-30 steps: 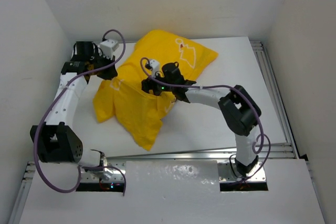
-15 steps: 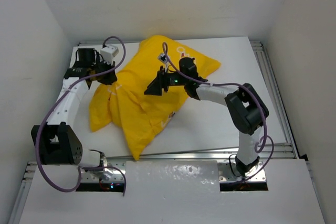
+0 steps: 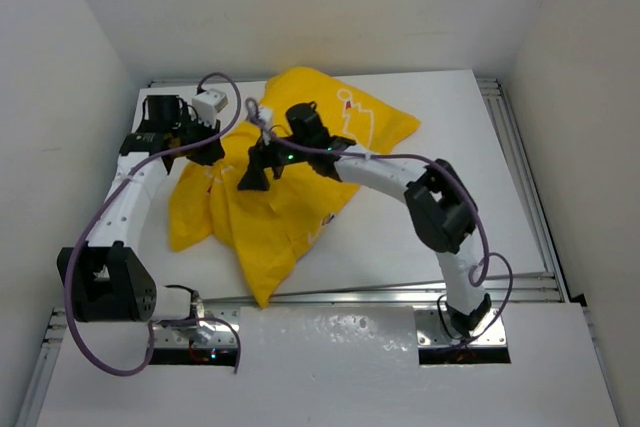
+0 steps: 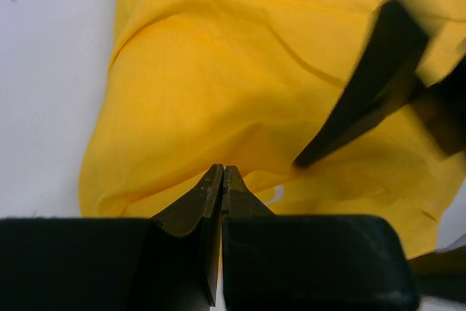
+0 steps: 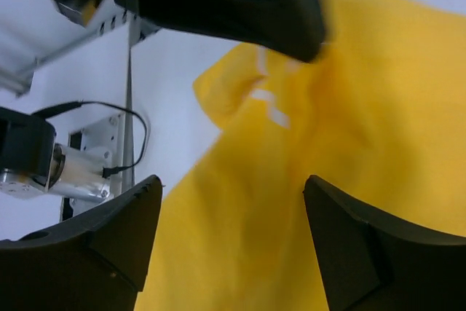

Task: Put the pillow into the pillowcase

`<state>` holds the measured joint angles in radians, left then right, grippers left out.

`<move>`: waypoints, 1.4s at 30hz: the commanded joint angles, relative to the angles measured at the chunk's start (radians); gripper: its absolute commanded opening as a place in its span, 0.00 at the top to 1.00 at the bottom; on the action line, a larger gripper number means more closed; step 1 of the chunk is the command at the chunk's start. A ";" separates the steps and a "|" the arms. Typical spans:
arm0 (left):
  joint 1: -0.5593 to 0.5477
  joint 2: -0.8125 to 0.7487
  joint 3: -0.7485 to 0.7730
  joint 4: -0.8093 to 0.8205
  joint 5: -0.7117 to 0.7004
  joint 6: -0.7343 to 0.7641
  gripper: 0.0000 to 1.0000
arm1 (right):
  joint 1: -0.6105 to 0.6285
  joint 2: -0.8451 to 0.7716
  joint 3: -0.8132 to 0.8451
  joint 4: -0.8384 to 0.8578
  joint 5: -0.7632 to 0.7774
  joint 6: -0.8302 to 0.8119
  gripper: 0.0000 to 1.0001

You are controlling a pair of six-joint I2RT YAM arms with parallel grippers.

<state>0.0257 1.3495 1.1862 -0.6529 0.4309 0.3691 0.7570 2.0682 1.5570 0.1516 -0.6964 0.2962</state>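
I am hovering the right claw [image 5: 229, 189], fingers spread wide, over the bulging yellow pillowcase [image 3: 290, 209], the pillow unseen and presumably inside, while the left claw [image 4: 222, 174] is sitting closed at its edge, where a weak pinch risks cloth slipping free.

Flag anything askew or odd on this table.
The pillowcase lies crumpled and diagonal, one loose end trailing toward the near table edge. No white pillow shows; whether it is inside cannot be told.
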 commanded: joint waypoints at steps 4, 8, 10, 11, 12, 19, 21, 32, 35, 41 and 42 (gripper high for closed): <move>-0.009 -0.118 0.039 0.001 0.072 0.016 1.00 | 0.073 0.150 0.179 -0.015 0.099 -0.025 0.22; -0.009 -0.125 0.052 -0.025 0.120 0.014 1.00 | 0.073 0.220 0.218 0.032 0.150 0.035 0.43; -0.009 -0.130 0.059 -0.059 0.170 0.054 1.00 | 0.074 0.225 0.207 0.072 0.152 0.072 0.60; -0.009 -0.135 0.062 -0.071 0.178 0.068 1.00 | 0.074 0.219 0.199 0.088 0.140 0.083 0.74; -0.009 -0.138 0.064 -0.076 0.166 0.076 1.00 | 0.074 0.199 0.186 0.103 0.120 0.098 0.96; -0.010 -0.124 0.093 -0.071 -0.056 0.209 0.61 | 0.068 -0.083 -0.098 0.125 -0.041 -0.041 1.00; -0.012 -0.115 0.136 -0.112 -0.020 0.298 0.57 | 0.065 -0.129 -0.146 0.031 -0.159 -0.129 1.00; -0.262 -0.015 0.101 -0.376 0.261 0.639 0.56 | 0.001 -0.197 -0.190 -0.116 -0.216 -0.184 1.00; -0.274 -0.007 0.087 -0.378 0.325 0.637 0.57 | -0.013 -0.195 -0.183 -0.129 -0.221 -0.187 1.00; -0.296 0.002 0.014 -0.393 0.348 0.648 0.62 | -0.059 -0.218 -0.227 -0.051 -0.230 -0.120 1.00; -0.302 0.010 0.003 -0.378 0.350 0.637 0.63 | -0.067 -0.226 -0.239 -0.023 -0.235 -0.100 1.00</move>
<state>-0.2443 1.3540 1.2335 -1.0176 0.7273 0.9672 0.7280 1.8935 1.3285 0.0044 -0.8913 0.1429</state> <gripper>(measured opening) 0.378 0.002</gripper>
